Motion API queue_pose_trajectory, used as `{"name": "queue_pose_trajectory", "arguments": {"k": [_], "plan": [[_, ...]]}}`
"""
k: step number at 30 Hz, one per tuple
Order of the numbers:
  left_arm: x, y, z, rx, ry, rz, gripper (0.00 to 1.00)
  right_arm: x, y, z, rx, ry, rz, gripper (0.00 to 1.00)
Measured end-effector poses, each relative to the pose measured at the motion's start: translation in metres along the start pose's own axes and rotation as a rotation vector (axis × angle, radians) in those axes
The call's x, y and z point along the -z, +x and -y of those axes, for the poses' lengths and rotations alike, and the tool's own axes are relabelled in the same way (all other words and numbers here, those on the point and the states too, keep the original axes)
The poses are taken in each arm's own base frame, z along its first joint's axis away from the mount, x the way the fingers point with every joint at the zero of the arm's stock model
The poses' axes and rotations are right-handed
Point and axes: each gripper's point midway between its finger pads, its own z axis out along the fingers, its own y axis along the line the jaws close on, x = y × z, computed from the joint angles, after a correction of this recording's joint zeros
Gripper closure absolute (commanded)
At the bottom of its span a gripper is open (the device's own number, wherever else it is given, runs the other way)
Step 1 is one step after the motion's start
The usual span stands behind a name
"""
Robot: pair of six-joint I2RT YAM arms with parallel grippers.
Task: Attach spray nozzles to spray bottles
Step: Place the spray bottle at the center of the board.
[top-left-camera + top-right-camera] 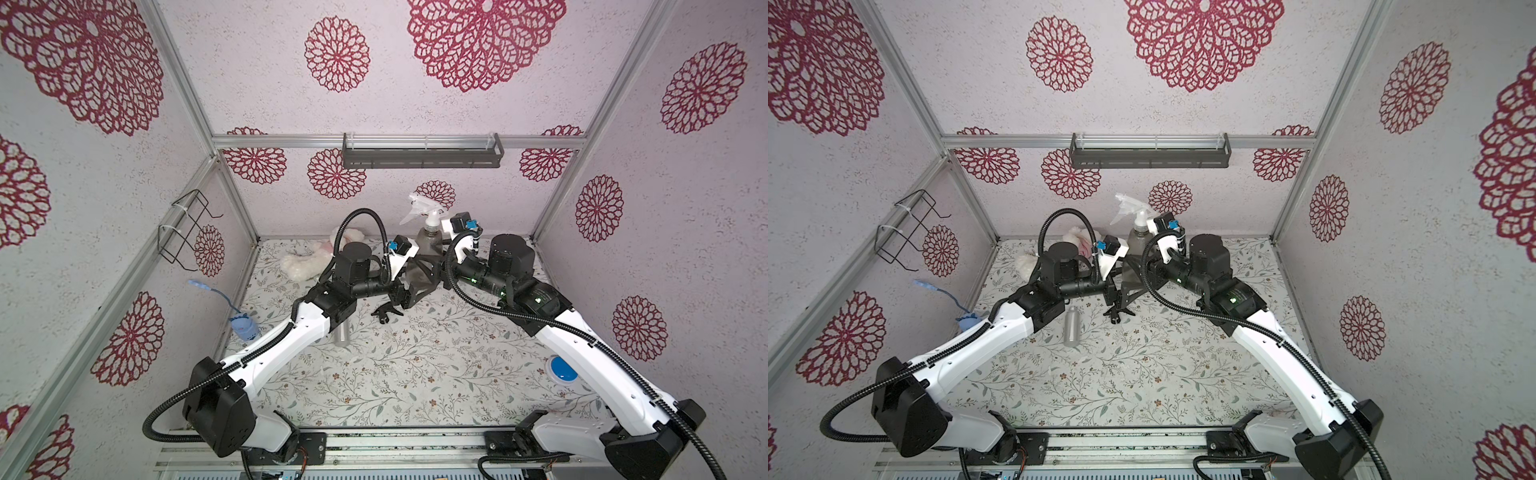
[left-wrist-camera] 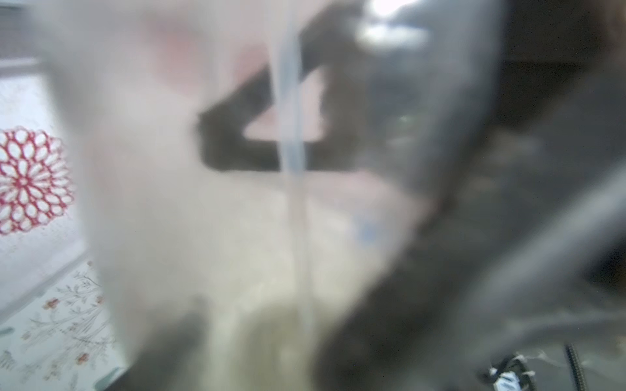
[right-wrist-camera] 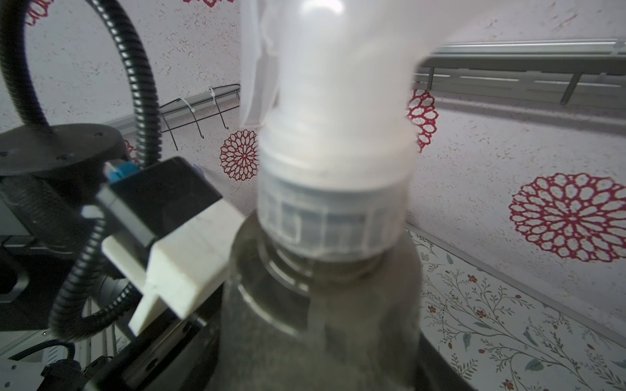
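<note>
while clear nozzle (image 3: pixel 333 142) caps grey bottle (image 3: pixel 321 325), black nozzle (image 1: pixel 386 311) lies loose.

L arm (image 1: pixel 291 332): reaching in, forearm level | L gripper (image 1: pixel 409 286): jaws spread wide | R arm (image 1: pixel 582 345): mirrored, reaching in | R gripper (image 1: pixel 434 272): jaw state unclear | grippers near-touching, mid-table, toward back edge

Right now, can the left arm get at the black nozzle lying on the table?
Probably yes. The black nozzle lies on the floral table just below the left claw, with nothing on top of it. The claw sits at the grey bottle, so it would have to back away and dip down first.
</note>
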Motion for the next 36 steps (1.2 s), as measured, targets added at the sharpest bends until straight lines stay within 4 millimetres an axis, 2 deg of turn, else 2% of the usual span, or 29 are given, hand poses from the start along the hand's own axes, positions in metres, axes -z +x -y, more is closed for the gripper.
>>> {"name": "queue_pose_trajectory", "arguments": {"k": [8, 11, 14, 17, 20, 23, 25, 28, 36], "plan": [[0.008, 0.015, -0.005, 0.002, -0.063, -0.02, 0.03, -0.001, 0.007, 0.019, -0.001, 0.104, 0.002, 0.33], [0.019, 0.033, -0.014, 0.016, -0.154, -0.038, 0.03, 0.002, 0.003, 0.028, 0.006, 0.158, 0.039, 0.33], [0.041, 0.053, -0.034, 0.046, -0.328, -0.026, 0.03, 0.012, 0.014, 0.04, 0.01, 0.232, 0.077, 0.34], [0.069, 0.075, -0.046, 0.073, -0.481, 0.024, 0.03, 0.023, 0.043, 0.055, 0.014, 0.317, 0.11, 0.34], [0.093, 0.092, -0.052, 0.084, -0.589, 0.064, 0.03, 0.028, 0.097, 0.073, 0.018, 0.407, 0.104, 0.34], [0.11, 0.093, -0.054, 0.077, -0.658, 0.098, 0.03, 0.03, 0.156, 0.086, 0.037, 0.479, 0.052, 0.33], [0.121, 0.086, -0.053, 0.065, -0.701, 0.143, 0.03, 0.032, 0.185, 0.093, 0.054, 0.521, 0.03, 0.33], [0.134, 0.08, -0.053, 0.057, -0.747, 0.203, 0.03, 0.032, 0.205, 0.104, 0.079, 0.58, 0.035, 0.33], [0.154, 0.089, -0.063, 0.062, -0.86, 0.223, 0.03, 0.011, 0.231, 0.125, 0.115, 0.661, 0.067, 0.33]]}}
